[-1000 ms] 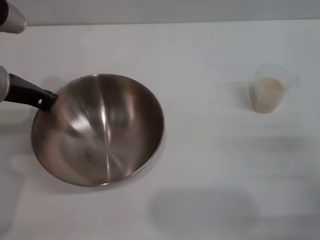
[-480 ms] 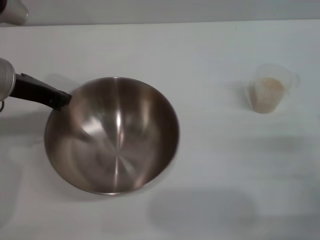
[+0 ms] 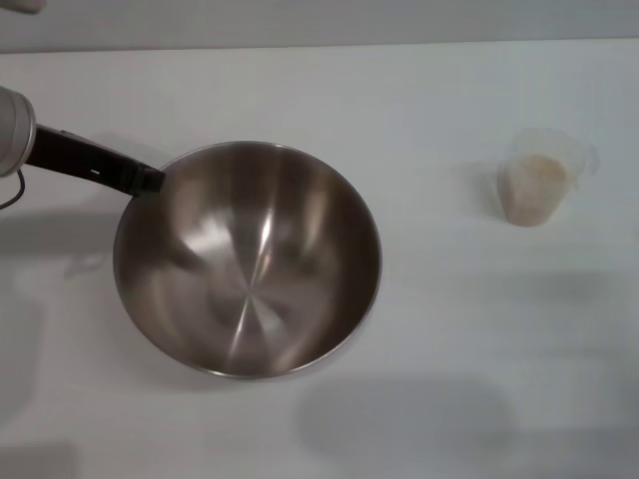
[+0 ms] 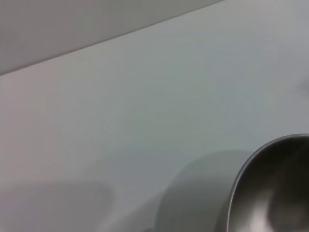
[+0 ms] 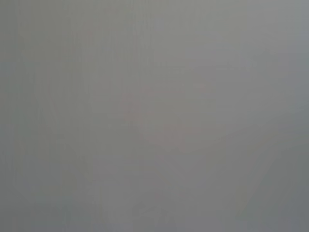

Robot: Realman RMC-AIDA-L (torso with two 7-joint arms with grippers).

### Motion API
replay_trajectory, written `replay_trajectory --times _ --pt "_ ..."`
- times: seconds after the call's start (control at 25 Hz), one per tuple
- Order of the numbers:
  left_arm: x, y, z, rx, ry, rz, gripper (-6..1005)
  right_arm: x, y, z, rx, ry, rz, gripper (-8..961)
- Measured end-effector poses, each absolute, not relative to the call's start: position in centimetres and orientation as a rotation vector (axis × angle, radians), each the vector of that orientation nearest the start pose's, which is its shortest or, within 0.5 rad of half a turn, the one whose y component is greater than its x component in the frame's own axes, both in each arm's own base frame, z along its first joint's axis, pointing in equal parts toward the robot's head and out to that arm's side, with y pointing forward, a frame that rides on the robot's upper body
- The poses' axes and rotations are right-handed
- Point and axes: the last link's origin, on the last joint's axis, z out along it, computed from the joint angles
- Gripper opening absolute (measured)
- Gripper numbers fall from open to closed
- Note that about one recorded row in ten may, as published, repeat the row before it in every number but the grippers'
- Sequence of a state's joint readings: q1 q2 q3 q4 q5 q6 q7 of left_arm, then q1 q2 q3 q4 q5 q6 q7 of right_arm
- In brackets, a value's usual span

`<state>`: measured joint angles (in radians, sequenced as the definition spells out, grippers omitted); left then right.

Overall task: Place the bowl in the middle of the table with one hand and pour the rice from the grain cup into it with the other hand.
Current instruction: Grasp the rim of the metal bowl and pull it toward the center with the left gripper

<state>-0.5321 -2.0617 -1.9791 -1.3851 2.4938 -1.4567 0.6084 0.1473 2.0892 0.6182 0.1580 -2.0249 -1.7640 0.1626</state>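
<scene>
Bowl (image 3: 248, 259) sits left of the table (image 3: 449, 329) centre, its far-left rim pinched by the left gripper (image 3: 145, 181). Steel looks stiff and slippery, so a rim hold suits. Cup (image 3: 537, 188) with rice (image 3: 539, 172) stands well apart on the right.

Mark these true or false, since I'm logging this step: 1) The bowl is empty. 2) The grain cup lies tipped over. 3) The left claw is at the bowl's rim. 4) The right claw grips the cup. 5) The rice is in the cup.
1) True: the bowl holds nothing.
2) False: the grain cup stands upright on the table.
3) True: the left claw meets the rim.
4) False: no claw touches the cup.
5) True: the rice sits in it.
</scene>
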Motion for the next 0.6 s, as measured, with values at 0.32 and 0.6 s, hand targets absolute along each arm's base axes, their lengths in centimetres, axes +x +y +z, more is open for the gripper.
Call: replay_trajectory --times 0.32,0.6 --pt "-20.0 38.5 4.7 -2.465 -1.141 0.045 28 34.4 20.8 2.9 -1.288 0.329 0.911 833" --pt "-19.3 39.1 4.0 -2.508 -1.142 0.028 29 34.4 20.9 2.9 -1.290 0.333 0.908 833"
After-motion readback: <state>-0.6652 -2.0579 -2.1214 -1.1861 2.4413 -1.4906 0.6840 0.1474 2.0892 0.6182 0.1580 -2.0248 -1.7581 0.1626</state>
